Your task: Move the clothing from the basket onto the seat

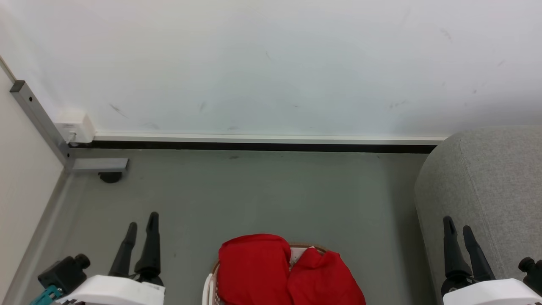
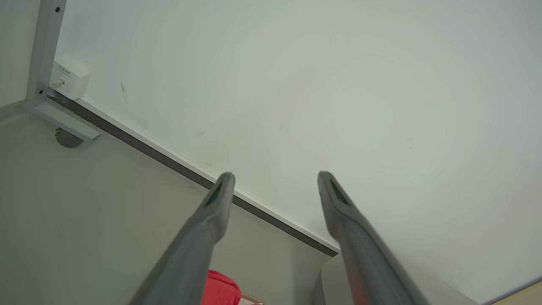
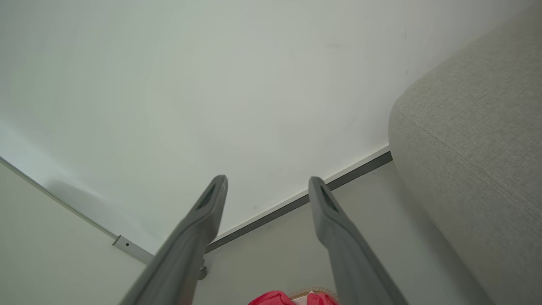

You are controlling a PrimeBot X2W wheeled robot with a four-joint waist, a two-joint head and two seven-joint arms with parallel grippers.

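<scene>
Clothing [image 1: 288, 271], two red garments, lies heaped in the basket [image 1: 208, 288] in the head view, between the two grippers and nearer the robot than their fingertips. The left gripper [image 1: 143, 220] hangs to one side of the pile, the right gripper [image 1: 457, 224] to the other. Both have their fingers parted with nothing between them. The seat [image 1: 491, 186] lies just beyond and outboard of the right gripper, and the part of it in view carries no red fabric.

In the left wrist view, the left gripper [image 2: 276, 175] is spread wide and empty, aimed at the wall [image 2: 338, 84]. A corner of red cloth shows below its fingers, to the inside.

In the right wrist view, the right gripper [image 3: 267, 181] is likewise spread and empty. The seat rises close on its outer side, and the red pile peeks in under the fingers at the basket rim.

By my reading the task has not begun. Neither garment is gripped, and both have yet to be lifted out and carried across to the seat.
</scene>
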